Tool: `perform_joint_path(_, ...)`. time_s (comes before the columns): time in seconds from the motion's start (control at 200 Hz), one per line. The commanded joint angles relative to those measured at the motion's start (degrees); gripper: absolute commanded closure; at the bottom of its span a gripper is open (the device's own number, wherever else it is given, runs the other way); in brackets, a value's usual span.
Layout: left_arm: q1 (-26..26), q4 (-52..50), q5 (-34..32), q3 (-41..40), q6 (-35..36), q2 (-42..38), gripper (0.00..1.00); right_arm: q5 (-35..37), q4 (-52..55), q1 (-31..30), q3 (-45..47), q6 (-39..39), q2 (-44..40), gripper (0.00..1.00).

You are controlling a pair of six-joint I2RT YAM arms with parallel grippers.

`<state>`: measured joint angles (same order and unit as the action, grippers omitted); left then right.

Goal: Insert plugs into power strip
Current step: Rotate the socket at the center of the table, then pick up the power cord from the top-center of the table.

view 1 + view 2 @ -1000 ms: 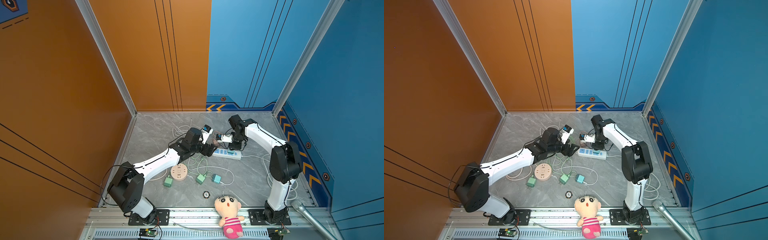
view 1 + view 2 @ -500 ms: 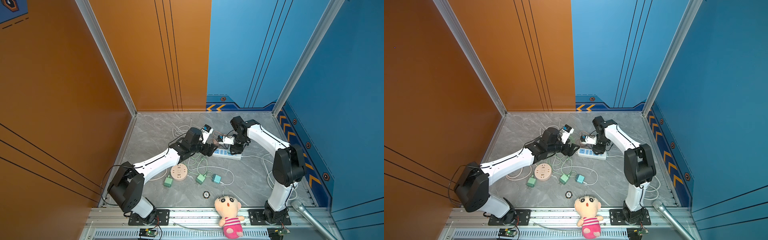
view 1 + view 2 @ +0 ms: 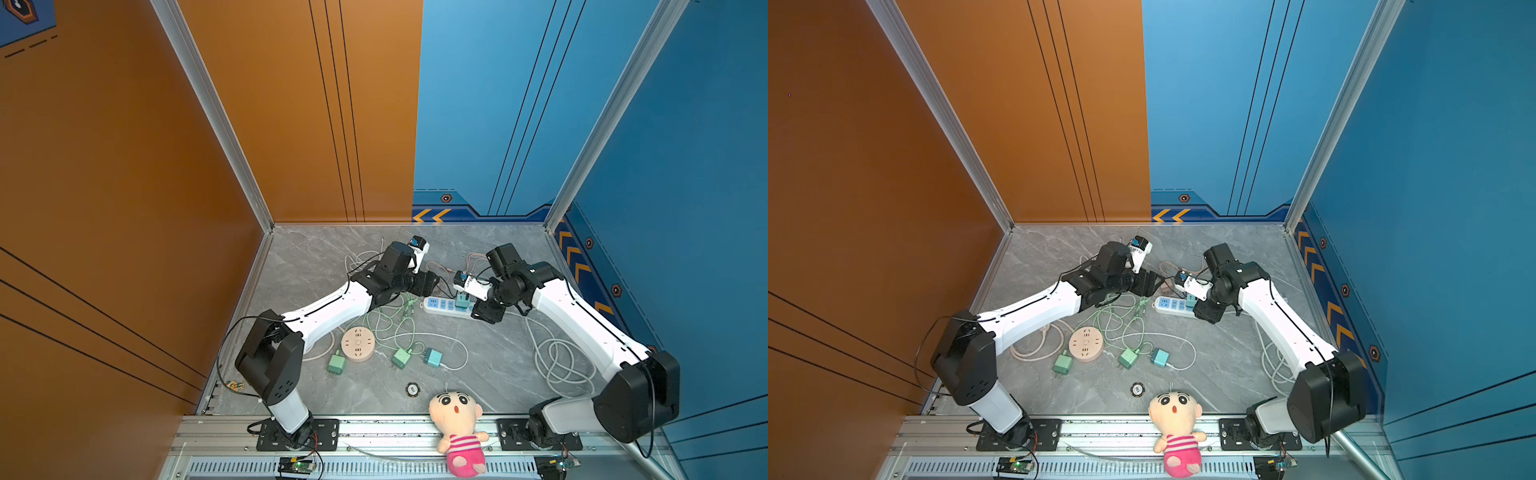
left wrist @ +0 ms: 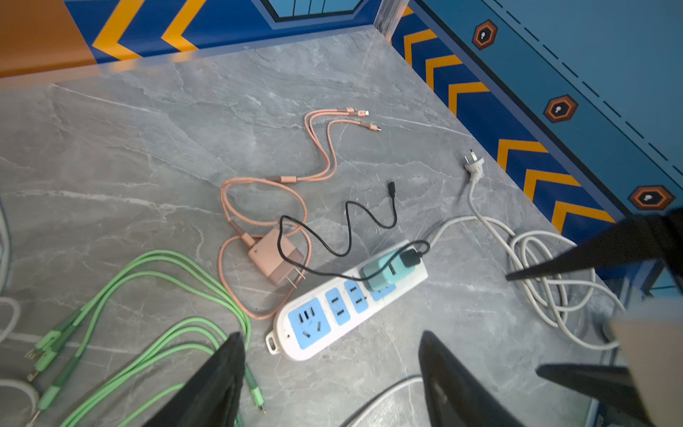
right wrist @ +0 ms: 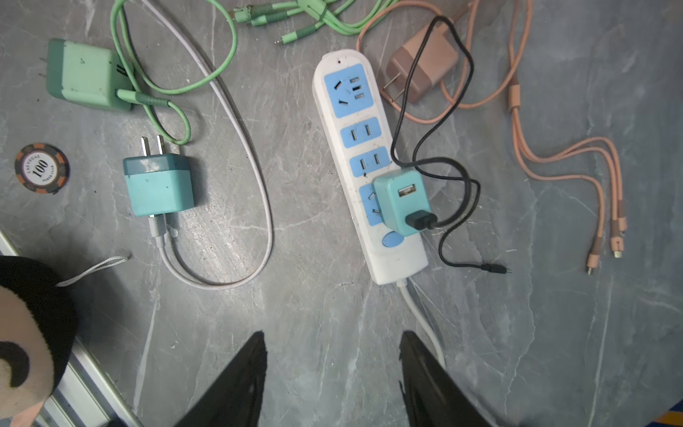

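- Power strip [image 5: 364, 131]: white body, blue socket faces; lies flat near the desk's centre; one socket occupied.
- Teal plug [image 5: 401, 201]: seated in the socket nearest the strip's cord end.
- Pink-brown plug [image 5: 425, 66]: loose on its side, just beside the strip's opposite end, prongs exposed.
- Second teal plug [image 3: 433, 357], green plug [image 3: 401, 358], second green plug [image 3: 336, 365]: loose, unplugged, nearer the desk's front edge.

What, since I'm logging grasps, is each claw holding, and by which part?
Nothing. The left claw and right claw are open and empty; the teal plug sits ungripped in the power strip.
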<state>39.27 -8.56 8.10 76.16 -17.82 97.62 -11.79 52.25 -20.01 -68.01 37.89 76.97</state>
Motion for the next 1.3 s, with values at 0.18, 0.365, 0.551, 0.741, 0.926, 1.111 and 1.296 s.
perform_joint_path(0.18,-0.7,-18.3,-4.5,13.8,-13.0,12.9,0.32,-3.5,-18.7,4.7,9.4,-16.0,-18.0,0.26)
perform_joint_path(0.365,0.7,-22.2,-2.4,21.4,-14.9,21.1,0.35,2.8,-26.7,11.4,14.3,-27.3,-20.7,0.28)
perform_joint_path(0.551,1.6,-22.1,-1.6,26.9,-15.9,25.8,0.39,4.4,-34.4,16.4,18.3,-32.8,-23.4,0.28)
perform_joint_path(0.741,2.2,-22.0,0.7,32.9,-17.1,30.2,0.55,0.6,-37.0,19.9,17.2,-37.0,-20.5,0.27)
perform_joint_path(0.926,2.0,-22.1,3.9,35.8,-18.5,32.8,0.70,-0.7,-38.6,20.7,15.2,-40.8,-16.8,0.28)
perform_joint_path(1.111,1.4,-20.5,7.4,36.4,-18.5,33.0,0.79,-3.7,-40.1,21.4,14.3,-43.8,-13.6,0.30)
perform_joint_path(1.296,1.8,-15.0,13.0,35.9,-13.8,31.4,0.83,-7.2,-41.4,21.7,11.8,-47.8,-9.3,0.29)
